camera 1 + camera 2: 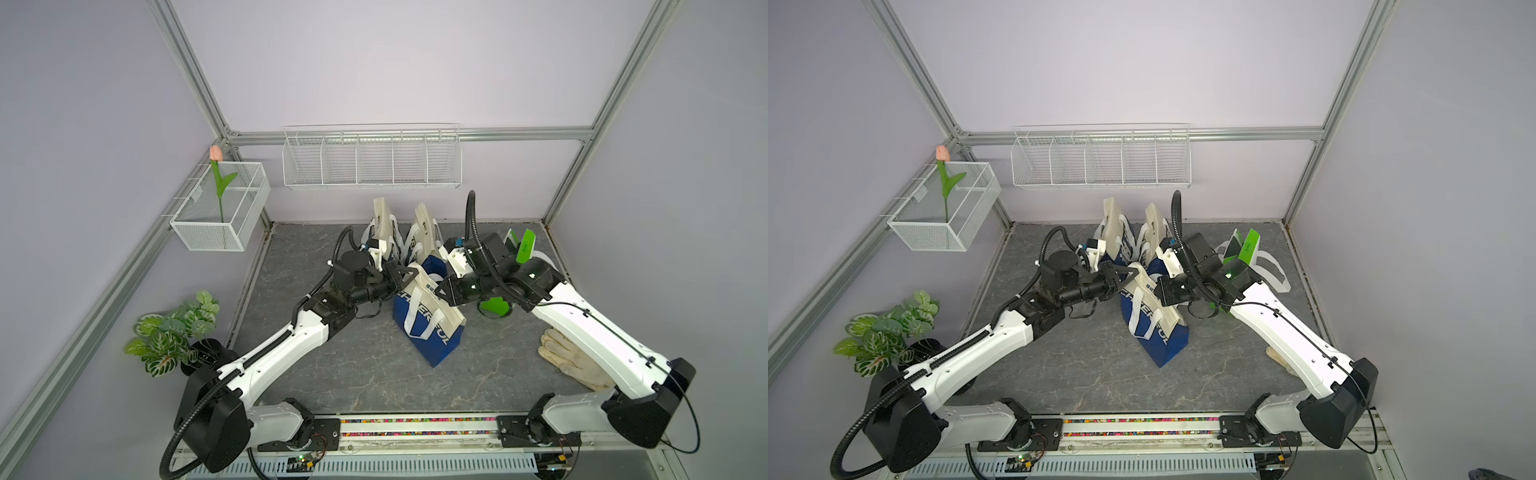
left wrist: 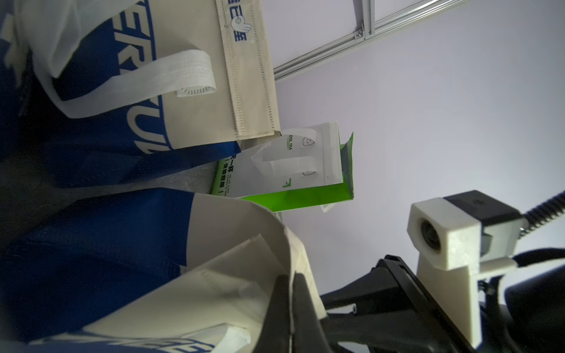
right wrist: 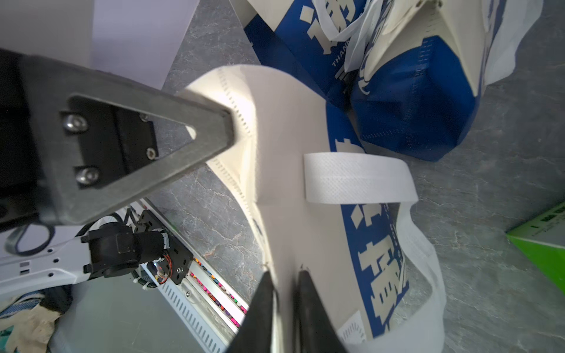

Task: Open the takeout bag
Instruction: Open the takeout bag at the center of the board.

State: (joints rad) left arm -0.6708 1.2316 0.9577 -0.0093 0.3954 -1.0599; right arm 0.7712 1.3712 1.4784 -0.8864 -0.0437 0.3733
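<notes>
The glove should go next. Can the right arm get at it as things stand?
Probably not directly. The right gripper is at the rim of the bag, and the glove lies under that arm itself, near its base; it would have to leave the bag and fold far back.

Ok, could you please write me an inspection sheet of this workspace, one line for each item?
Surface: grey marbled tabletop, no spill seen.
Job's things: blue and cream fabric takeout bag at centre; one similar bag and a second similar bag behind it; green and white bag at back right.
Clutter: cream work glove partly under the right arm; green potted plant beside the table's left edge.
Grippers: left tool shut on the takeout bag's cream rim; right tool straddles that rim, grip unclear.
Cables: black corrugated hoses along both arms; thin black wire on the right arm.
Surroundings: white wire shelf, white mesh basket holding a pink tulip, lilac walls.
</notes>
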